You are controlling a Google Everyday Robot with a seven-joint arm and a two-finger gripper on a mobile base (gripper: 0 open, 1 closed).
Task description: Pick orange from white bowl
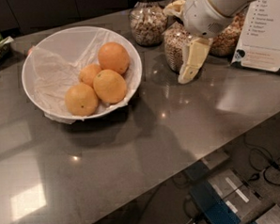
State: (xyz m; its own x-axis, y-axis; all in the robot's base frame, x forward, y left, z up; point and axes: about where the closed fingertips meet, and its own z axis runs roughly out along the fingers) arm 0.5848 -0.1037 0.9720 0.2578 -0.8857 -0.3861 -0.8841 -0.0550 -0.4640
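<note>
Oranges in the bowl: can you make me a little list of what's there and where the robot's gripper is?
bowl: white bowl, lined with crinkled paper, on the grey counter
fruit: four in the bowl; the orange at the back is the biggest and deepest in colour
gripper: gripper is right of the bowl, above the counter, in front of a glass jar
touching fruit: no
picked yet: no, the orange lies in the bowl

- Bulky white wrist casing [214, 8], rounded and smooth (greyer along its lower rim).
- Cream-yellow tool [192, 63] just under it: flat, slab-like, narrowing to a blunt tip.
- Hangs above the surface [187, 125], toward its far right side.
</note>
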